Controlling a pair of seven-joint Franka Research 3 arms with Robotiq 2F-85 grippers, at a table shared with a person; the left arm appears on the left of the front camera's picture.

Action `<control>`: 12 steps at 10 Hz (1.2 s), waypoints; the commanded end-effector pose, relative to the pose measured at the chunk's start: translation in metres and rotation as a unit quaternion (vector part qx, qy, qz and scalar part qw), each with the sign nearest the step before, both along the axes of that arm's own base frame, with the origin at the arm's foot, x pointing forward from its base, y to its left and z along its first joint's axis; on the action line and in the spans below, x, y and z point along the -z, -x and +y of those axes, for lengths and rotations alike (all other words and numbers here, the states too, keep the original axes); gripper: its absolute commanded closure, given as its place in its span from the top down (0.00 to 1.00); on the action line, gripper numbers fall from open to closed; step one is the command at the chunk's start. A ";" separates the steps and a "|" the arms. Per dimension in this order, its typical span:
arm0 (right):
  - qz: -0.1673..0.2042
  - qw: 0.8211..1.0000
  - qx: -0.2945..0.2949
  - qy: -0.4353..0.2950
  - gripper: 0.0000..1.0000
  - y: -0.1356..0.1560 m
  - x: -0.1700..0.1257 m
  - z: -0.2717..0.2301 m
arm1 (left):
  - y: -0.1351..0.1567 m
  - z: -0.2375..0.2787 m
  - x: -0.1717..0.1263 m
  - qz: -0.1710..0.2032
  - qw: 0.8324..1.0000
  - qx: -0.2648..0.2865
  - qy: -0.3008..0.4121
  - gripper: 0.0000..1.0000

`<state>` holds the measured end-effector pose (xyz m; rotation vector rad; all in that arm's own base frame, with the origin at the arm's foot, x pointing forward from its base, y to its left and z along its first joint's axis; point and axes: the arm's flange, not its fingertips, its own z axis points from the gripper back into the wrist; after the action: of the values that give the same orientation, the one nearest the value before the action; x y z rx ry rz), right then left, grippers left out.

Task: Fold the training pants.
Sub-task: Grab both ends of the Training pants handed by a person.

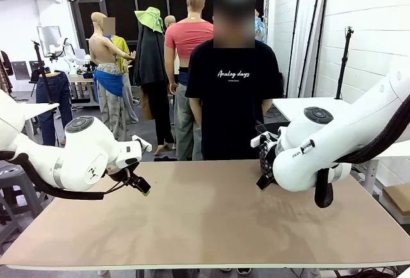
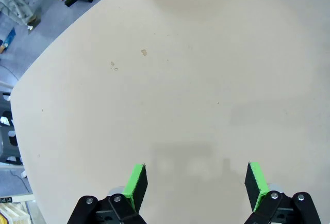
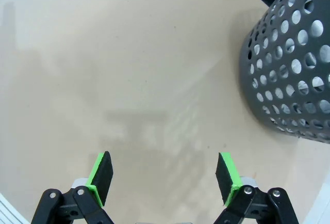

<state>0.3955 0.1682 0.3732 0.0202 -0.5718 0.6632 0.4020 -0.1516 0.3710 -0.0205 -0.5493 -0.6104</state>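
Note:
The training pants are out of view. My left gripper (image 1: 138, 184) hovers low over the left part of the bare tan table (image 1: 205, 227). In the left wrist view its green-padded fingers (image 2: 196, 175) stand wide apart, open, with nothing between them. Over the right part of the table is my right gripper (image 1: 262, 164). The right wrist view shows it open (image 3: 165, 164) above bare tabletop, empty as well.
A dark perforated basket (image 3: 289, 69) stands on the table close to my right gripper, on its far right side. A person in a black T-shirt (image 1: 234, 92) stands at the far edge, facing the table. The table's left edge (image 2: 31, 79) drops to the floor.

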 end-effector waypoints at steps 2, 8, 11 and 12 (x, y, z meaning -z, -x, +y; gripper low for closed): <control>0.014 1.000 0.005 -0.006 1.00 -0.003 -0.008 -0.005 | -0.003 0.000 -0.003 0.008 1.000 -0.021 0.002 1.00; 0.001 1.000 -0.010 -0.014 1.00 0.022 -0.104 -0.010 | 0.038 -0.021 -0.106 0.016 0.999 -0.029 -0.006 1.00; -0.036 0.998 -0.031 -0.031 1.00 0.038 -0.141 -0.007 | 0.060 -0.027 -0.143 -0.012 1.000 -0.023 0.012 1.00; -0.047 0.998 -0.034 -0.032 1.00 0.045 -0.149 -0.009 | 0.066 -0.028 -0.150 -0.024 0.999 -0.022 0.015 1.00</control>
<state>0.3550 0.1674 0.5213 0.0412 -0.6762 0.6868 0.3427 -0.1766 0.5217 -0.0052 -0.5895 -0.5838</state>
